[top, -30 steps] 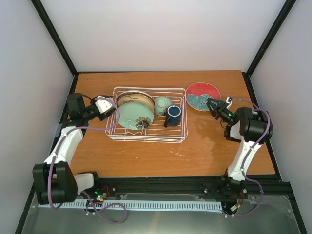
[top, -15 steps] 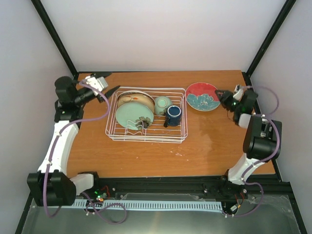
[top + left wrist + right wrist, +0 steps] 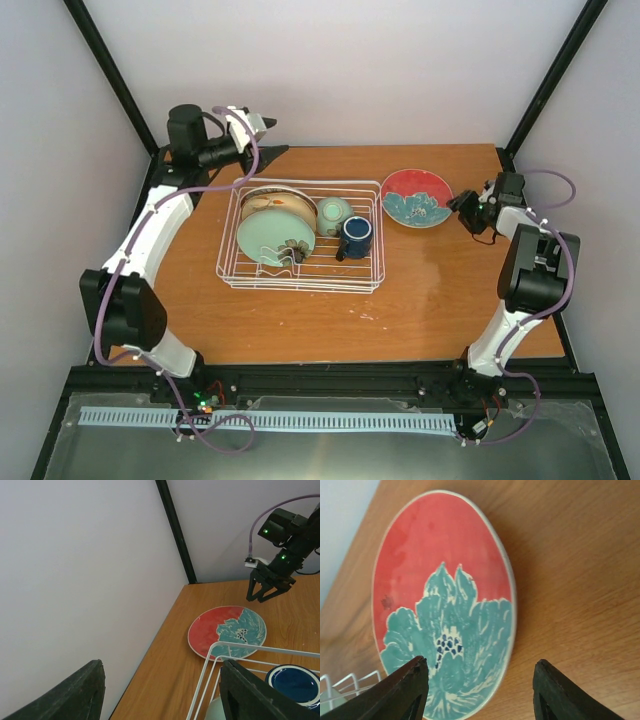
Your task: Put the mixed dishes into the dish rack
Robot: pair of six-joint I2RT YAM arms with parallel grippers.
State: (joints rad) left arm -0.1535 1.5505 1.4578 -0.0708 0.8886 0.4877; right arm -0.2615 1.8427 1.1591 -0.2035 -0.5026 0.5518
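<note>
The white wire dish rack point(image 3: 300, 287) holds a pale-green plate with a leaf motif point(image 3: 270, 240), a brown and cream plate point(image 3: 280, 203) behind it, a pale-green cup point(image 3: 333, 212) and a dark blue mug point(image 3: 355, 236). A red plate with a teal flower point(image 3: 416, 196) lies flat on the table right of the rack. My right gripper point(image 3: 462, 205) is open and empty beside this plate's right edge; the plate fills the right wrist view point(image 3: 445, 610). My left gripper point(image 3: 268, 137) is open and empty, raised above the back-left corner of the rack.
The wooden table point(image 3: 420, 300) is boxed by white walls and black corner posts point(image 3: 110, 75). The left wrist view shows the rack's rim point(image 3: 235, 650), the mug point(image 3: 295, 682), the red plate point(image 3: 227, 631) and the right gripper point(image 3: 267, 590).
My left arm has swung up from the rack's left side to the back-left corner. My right gripper has drawn back from over the red plate to its right edge.
</note>
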